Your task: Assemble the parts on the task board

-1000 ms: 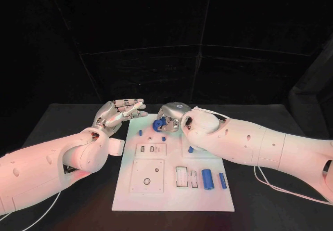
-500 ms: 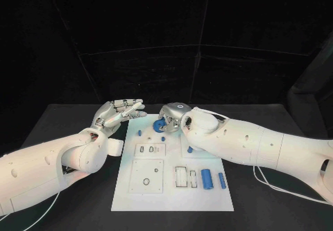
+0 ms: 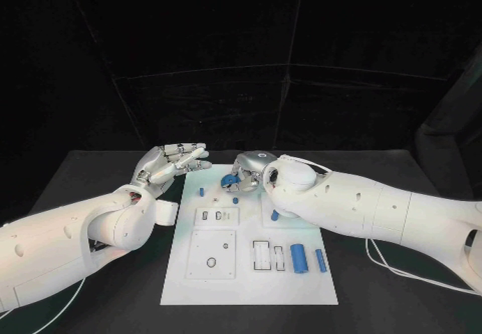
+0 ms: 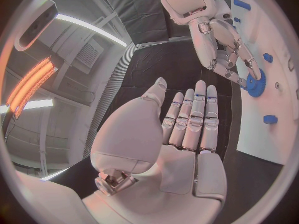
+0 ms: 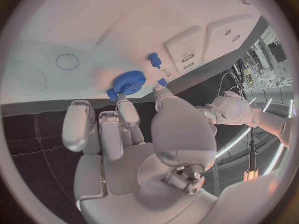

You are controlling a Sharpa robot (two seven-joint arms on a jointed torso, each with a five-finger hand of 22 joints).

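The white task board [image 3: 251,278] lies in the middle of the table. At its far end my right hand [image 3: 249,169] pinches a blue gear [image 3: 231,180] between thumb and a finger, low over the board. In the right wrist view the gear [image 5: 127,83] sits at the fingertips of the right hand [image 5: 124,134], against the board [image 5: 93,30]. My left hand [image 3: 173,161] hovers beside the board's far left corner, fingers straight and apart, holding nothing. The left wrist view shows the left hand's flat palm [image 4: 187,129], the right hand [image 4: 224,45] and the gear [image 4: 254,83].
Small blue pegs [image 3: 201,191] [image 3: 236,200] [image 3: 275,216] stand on the board's far half. Two blue cylinders [image 3: 299,258] [image 3: 322,261] lie at the near right, beside slotted recesses [image 3: 263,255]. A raised plate with a hole [image 3: 213,255] is at the near left.
The right hand with the gear has shifted a little over the board. The left hand has barely moved.
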